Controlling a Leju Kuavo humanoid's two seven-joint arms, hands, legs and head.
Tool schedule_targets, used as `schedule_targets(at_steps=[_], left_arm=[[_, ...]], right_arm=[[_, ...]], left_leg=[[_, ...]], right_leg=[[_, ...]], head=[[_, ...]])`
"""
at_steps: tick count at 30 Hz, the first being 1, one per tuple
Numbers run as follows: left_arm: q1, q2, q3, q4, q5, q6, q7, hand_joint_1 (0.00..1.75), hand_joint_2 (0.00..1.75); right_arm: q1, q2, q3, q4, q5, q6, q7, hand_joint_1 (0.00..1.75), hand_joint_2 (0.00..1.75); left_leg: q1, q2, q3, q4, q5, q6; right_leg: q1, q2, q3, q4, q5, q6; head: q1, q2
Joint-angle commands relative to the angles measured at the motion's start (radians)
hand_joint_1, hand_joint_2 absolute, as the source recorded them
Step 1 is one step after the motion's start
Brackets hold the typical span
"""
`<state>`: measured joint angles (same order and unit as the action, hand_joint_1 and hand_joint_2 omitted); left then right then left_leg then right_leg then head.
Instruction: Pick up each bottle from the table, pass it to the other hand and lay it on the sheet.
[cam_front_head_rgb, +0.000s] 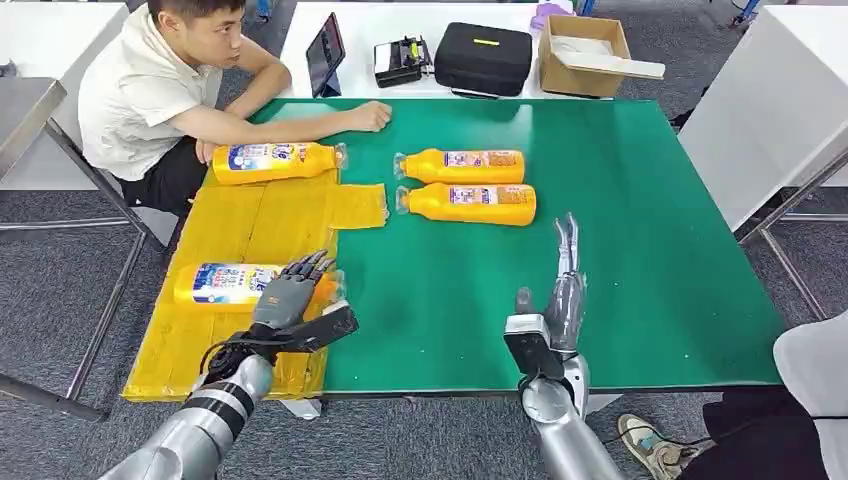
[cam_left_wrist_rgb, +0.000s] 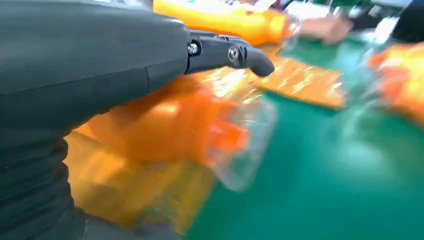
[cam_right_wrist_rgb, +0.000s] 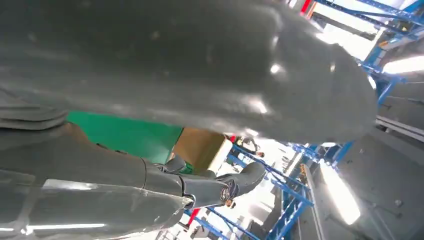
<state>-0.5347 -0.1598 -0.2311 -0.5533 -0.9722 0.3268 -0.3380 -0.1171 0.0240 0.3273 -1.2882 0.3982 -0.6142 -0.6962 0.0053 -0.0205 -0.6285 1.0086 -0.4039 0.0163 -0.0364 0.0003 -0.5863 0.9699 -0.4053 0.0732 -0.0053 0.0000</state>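
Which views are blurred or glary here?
Head view: sharp, evenly lit. Left wrist view: motion-blurred, the bottle under the left hand smeared. Right wrist view: right hand soft, glossy highlights, ceiling lights blown out.

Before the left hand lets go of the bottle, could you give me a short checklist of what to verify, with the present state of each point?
1. Near bottle lies over the yellow sheet: ok.
2. Left hand rests on the bottle's cap end: ok; how firmly it grips, cannot tell.
3. Right hand is empty, fingers straight, above the green table: ok.
4. Far bottle on the sheet lies apart from the near one: ok.
5. Two bottles wait on the green, off the sheet: ok.
6. Person's hand rests on the table's far edge, away from both robot hands: ok.
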Motion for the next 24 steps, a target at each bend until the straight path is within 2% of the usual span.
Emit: schedule_targets(at_steps=[1, 4, 9, 13, 14, 15, 17, 18, 19, 20, 24], left_arm=[[0.131, -0.009, -0.111, -0.204, 0.062, 0.152, -0.035, 0.0, 1.75], [0.151, -0.023, -0.144, -0.244, 0.122, 0.236, -0.082, 0.0, 1.75], [0.202, -0.041, -0.173, -0.383, 0.277, 0.251, -0.138, 0.0, 1.75], [0.202, -0.041, -0.173, -0.383, 0.277, 0.251, -0.138, 0.0, 1.75], [0.214, -0.044, -0.183, -0.419, 0.335, 0.239, -0.149, 0.0, 1.75], [0.229, -0.044, -0.202, -0.453, 0.392, 0.226, -0.152, 0.0, 1.75], [0.285, -0.052, -0.22, -0.541, 0.524, 0.182, -0.141, 0.0, 1.75], [0.325, -0.056, -0.22, -0.586, 0.628, 0.135, -0.11, 0.0, 1.75], [0.358, -0.057, -0.228, -0.616, 0.695, 0.117, -0.089, 0.0, 1.75], [0.393, -0.056, -0.237, -0.633, 0.763, 0.121, -0.073, 0.0, 1.75], [0.418, -0.051, -0.247, -0.621, 0.869, 0.129, -0.08, 0.0, 1.75]], right_arm=[[0.01, -0.001, 0.012, -0.01, 0.012, -0.084, -0.002, 0.0, 0.0], [0.014, -0.001, 0.007, -0.017, 0.027, -0.084, -0.002, 0.0, 0.0], [0.044, 0.023, -0.018, -0.088, 0.029, -0.084, -0.002, 0.0, 0.0], [0.044, 0.023, -0.018, -0.088, 0.029, -0.084, -0.002, 0.0, 0.0], [0.047, 0.017, 0.005, -0.123, -0.135, -0.02, -0.002, 0.0, 0.0], [0.063, 0.049, -0.04, -0.148, -0.301, 0.106, -0.002, 0.0, 0.0], [0.082, 0.099, -0.112, -0.109, -0.304, 0.195, -0.002, 0.0, 0.0], [0.098, 0.09, -0.118, -0.104, -0.329, 0.306, 0.07, 0.0, 0.0], [0.114, 0.073, -0.112, -0.096, -0.289, 0.341, 0.124, 0.0, 0.0], [0.135, 0.048, -0.095, -0.095, -0.19, 0.329, 0.144, 0.0, 0.0], [0.158, 0.039, -0.083, -0.111, -0.165, 0.371, 0.15, 0.0, 0.0]], left_leg=[[0.001, 0.002, 0.001, 0.0, -0.002, -0.001], [0.002, 0.002, 0.0, 0.001, -0.003, -0.001], [0.001, 0.001, -0.004, 0.001, -0.002, 0.0], [0.001, 0.001, -0.004, 0.001, -0.002, -0.001], [0.001, 0.002, -0.004, 0.0, -0.002, -0.001], [0.001, 0.002, -0.003, 0.001, -0.003, -0.001], [0.001, 0.002, -0.004, 0.001, -0.002, -0.001], [0.002, 0.002, -0.002, 0.002, -0.003, -0.001], [0.001, 0.001, -0.002, 0.0, -0.003, -0.001], [0.001, 0.001, -0.002, 0.0, -0.002, -0.001], [0.001, 0.001, -0.003, -0.001, -0.003, -0.001]], right_leg=[[0.001, 0.001, 0.001, -0.001, -0.001, -0.003], [0.002, 0.0, 0.0, 0.0, -0.002, -0.005], [0.001, -0.001, -0.004, 0.0, -0.001, -0.003], [0.002, 0.0, -0.004, 0.0, -0.001, -0.004], [0.001, 0.0, -0.004, 0.0, -0.001, -0.003], [0.002, 0.001, -0.003, 0.0, -0.002, -0.004], [0.001, 0.0, -0.005, 0.001, -0.002, -0.004], [0.003, 0.0, -0.002, 0.0, -0.003, -0.005], [0.002, -0.001, -0.002, 0.0, -0.002, -0.004], [0.002, 0.0, -0.002, -0.002, -0.002, -0.003], [0.001, 0.0, -0.003, -0.001, -0.002, -0.003]], head=[[0.0, 0.0], [0.0, 0.0], [0.0, 0.0], [0.0, 0.0], [0.0, 0.0], [0.0, 0.0], [0.0, 0.0], [0.0, 0.0], [0.0, 0.0], [0.0, 0.0], [0.0, 0.0]])
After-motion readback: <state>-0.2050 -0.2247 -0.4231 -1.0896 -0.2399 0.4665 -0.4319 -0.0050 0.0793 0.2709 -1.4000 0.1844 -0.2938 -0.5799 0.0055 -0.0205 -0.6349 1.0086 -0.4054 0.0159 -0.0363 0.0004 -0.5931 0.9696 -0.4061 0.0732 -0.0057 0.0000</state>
